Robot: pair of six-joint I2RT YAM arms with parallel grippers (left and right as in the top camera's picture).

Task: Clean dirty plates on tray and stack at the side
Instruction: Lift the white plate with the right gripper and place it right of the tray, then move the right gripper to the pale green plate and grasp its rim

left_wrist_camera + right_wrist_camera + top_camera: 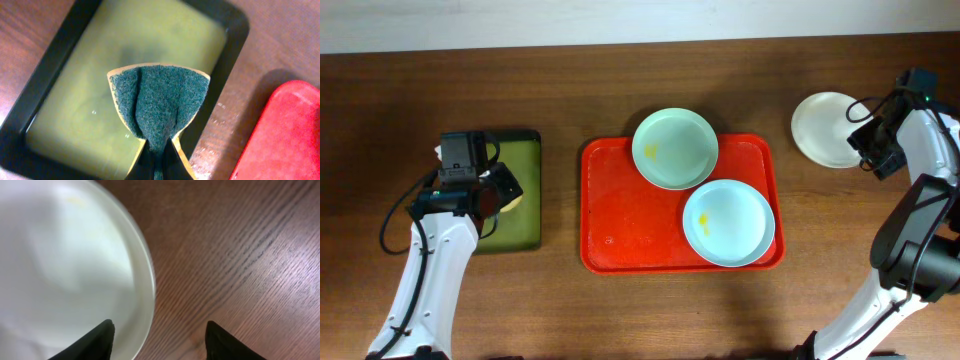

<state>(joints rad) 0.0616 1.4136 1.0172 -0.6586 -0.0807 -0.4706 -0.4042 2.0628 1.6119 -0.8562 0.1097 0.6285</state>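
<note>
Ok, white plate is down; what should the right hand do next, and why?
Probably lift the right hand clear of the white plate and head for the pale blue plate. The hand is open over the white plate's rim, which lies on the table beside the red tray, and the pale green plate and the blue one on it show yellow smears.

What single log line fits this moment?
left claw: shut on sponge over olive tray | right claw: open at white plate | green plate, blue plate: on red tray, smeared
</note>
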